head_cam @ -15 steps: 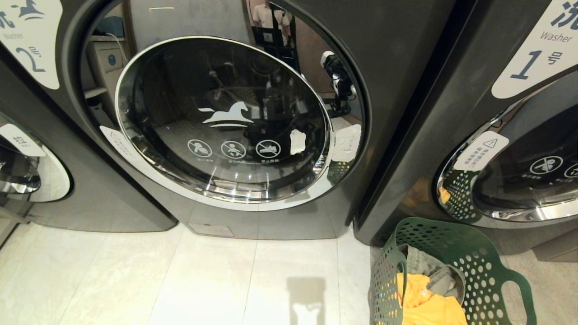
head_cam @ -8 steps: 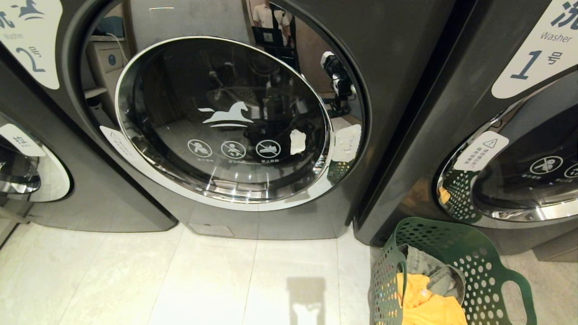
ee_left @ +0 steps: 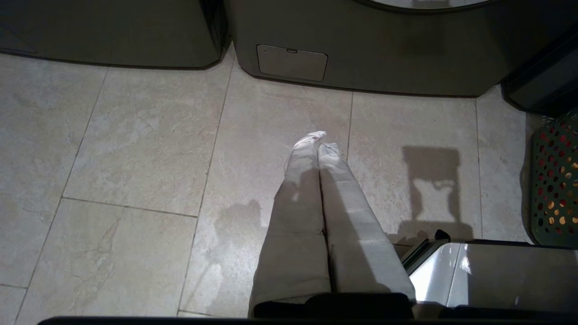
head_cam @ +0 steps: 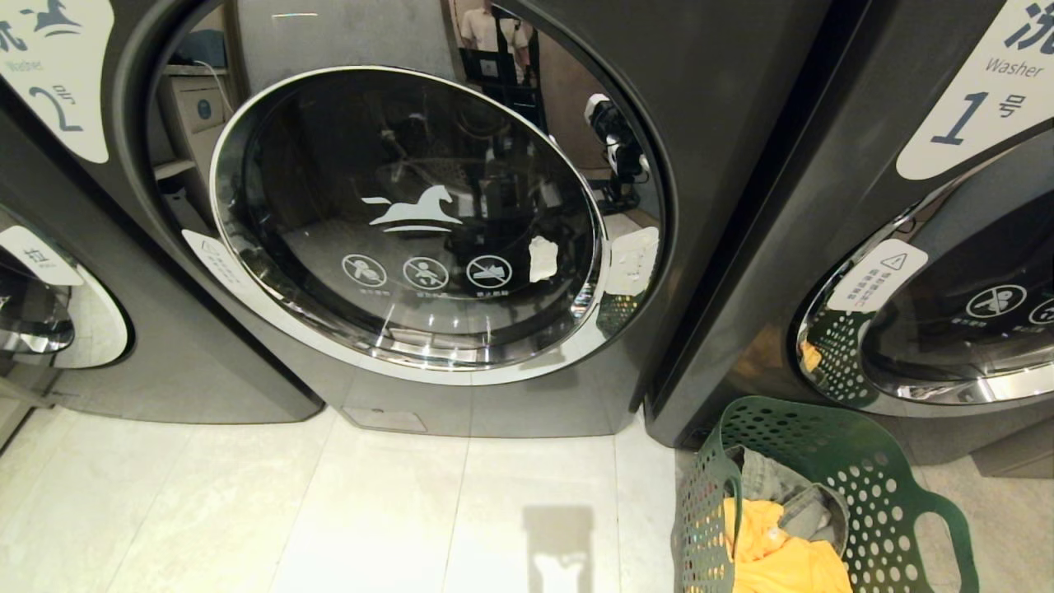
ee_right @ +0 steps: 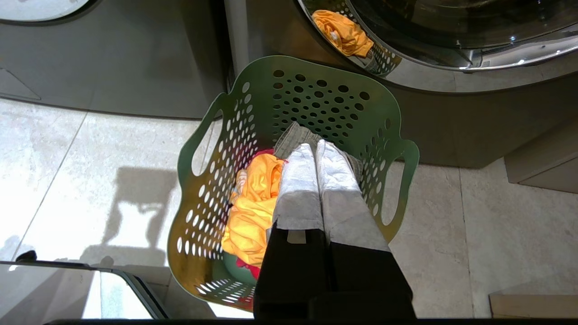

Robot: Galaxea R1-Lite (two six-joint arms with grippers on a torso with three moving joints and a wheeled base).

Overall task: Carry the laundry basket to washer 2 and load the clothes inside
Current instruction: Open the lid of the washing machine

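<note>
Washer 2 fills the head view, its chrome-ringed glass door shut, with the label 2 at upper left. The dark green laundry basket stands on the floor at lower right, before washer 1. In it lie the clothes: a yellow garment, a grey-green denim piece and a bit of red. My right gripper hangs shut above the basket's inside, holding nothing. My left gripper is shut and empty over bare tiles before washer 2's base.
A third washer stands at the far left. Pale floor tiles spread before washer 2. My own base's edge shows beside the basket. A person shows only as a reflection in washer 2's front.
</note>
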